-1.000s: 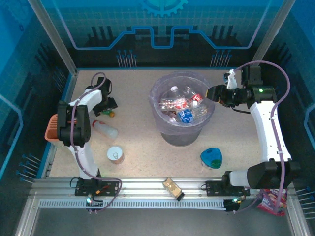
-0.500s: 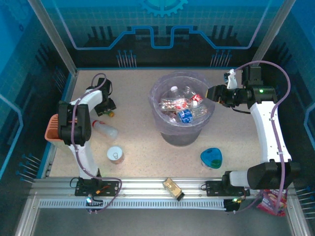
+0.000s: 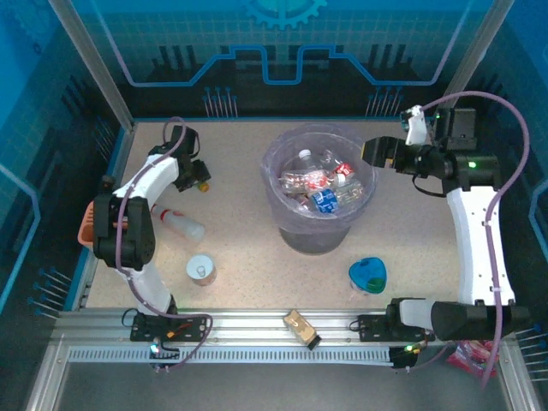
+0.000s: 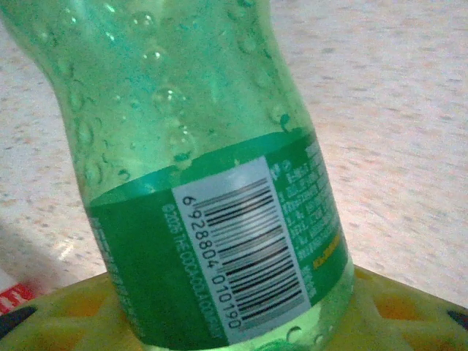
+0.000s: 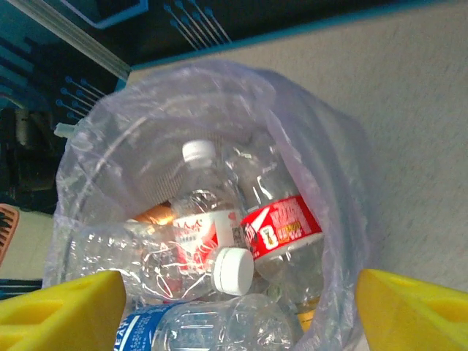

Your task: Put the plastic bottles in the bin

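Observation:
A green bottle (image 4: 205,146) with a barcode label fills the left wrist view, held between the yellow fingers (image 4: 395,311) of my left gripper (image 3: 195,177), which is shut on it at the far left of the table. The grey-lavender bin (image 3: 272,167) stands mid-table with several clear bottles inside: a red-label one (image 5: 281,227), a blue-label one (image 5: 157,329), and one with a white cap (image 5: 234,269). My right gripper (image 3: 375,152) hangs open and empty at the bin's right rim (image 5: 322,146). A clear bottle (image 3: 181,225) with a red cap lies on the table, left.
A silver-topped tin can (image 3: 201,270) stands near the front left. The orange basket (image 3: 89,224) sits at the left edge and a blue dish (image 3: 368,274) at the front right. A snack packet (image 3: 300,327) lies on the front rail.
My left gripper has closed on the green bottle and risen a little. The right arm has risen a little, still at the bin's right rim.

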You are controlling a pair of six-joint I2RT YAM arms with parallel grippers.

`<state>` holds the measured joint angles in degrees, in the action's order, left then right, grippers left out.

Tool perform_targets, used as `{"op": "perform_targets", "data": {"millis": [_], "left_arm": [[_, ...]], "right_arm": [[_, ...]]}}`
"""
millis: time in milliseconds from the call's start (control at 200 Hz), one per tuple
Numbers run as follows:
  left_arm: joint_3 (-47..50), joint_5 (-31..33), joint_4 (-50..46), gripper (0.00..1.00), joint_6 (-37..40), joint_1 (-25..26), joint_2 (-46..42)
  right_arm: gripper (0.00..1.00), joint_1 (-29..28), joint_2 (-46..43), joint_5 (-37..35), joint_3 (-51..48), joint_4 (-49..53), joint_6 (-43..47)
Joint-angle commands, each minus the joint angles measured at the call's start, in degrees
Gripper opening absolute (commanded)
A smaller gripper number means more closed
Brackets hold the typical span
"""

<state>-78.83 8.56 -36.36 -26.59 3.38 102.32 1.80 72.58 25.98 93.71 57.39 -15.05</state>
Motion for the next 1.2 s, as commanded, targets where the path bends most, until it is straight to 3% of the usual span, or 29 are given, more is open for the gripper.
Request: {"op": "perform_targets", "data": {"millis": [0, 85, 290, 485, 760, 931, 1111, 1196], "left_arm": [[-3.32, -1.23, -2.90, 0.49, 1.90, 3.85, -5.35], [-4.75, -1.08, -4.27, 0.49, 1.93, 6.01, -8.03], [-6.82, -1.80, -6.99, 0.47, 1.19, 10.73, -16.46], [-5.68, -8.75, -3.98, 0.44, -1.19, 13.49, -24.69], [-11.77, -10.89, -7.39, 0.42, -1.91, 18.45, -29.97], [-16.13, -8.78, -8.86, 0.41, -0.62, 24.27, -29.09], [-19.85, -7.12, -9.33, 0.40, -0.02, 30.43, -25.99], [-21.97, -5.92, -9.42, 0.40, 0.37, 33.43, -23.70]], "right_arm": [[0.84, -2.06, -0.48, -4.69, 3.71, -0.23, 3.50], [0.83, -6.43, 0.38, -8.23, 6.15, -0.04, 4.71], [0.82, -25.85, 7.05, -21.06, 11.83, 2.35, 8.32], [0.82, -34.83, 13.26, -26.12, 12.34, 0.89, 8.10], [0.83, -39.82, 18.88, -28.50, 12.83, 1.06, 7.95], [0.82, -39.86, 19.73, -36.39, 11.63, 2.53, 7.77], [0.81, -38.40, 18.36, -38.87, 10.04, 3.37, 7.51], [0.80, -36.73, 15.95, -36.47, 7.55, 1.25, 6.51]]}}
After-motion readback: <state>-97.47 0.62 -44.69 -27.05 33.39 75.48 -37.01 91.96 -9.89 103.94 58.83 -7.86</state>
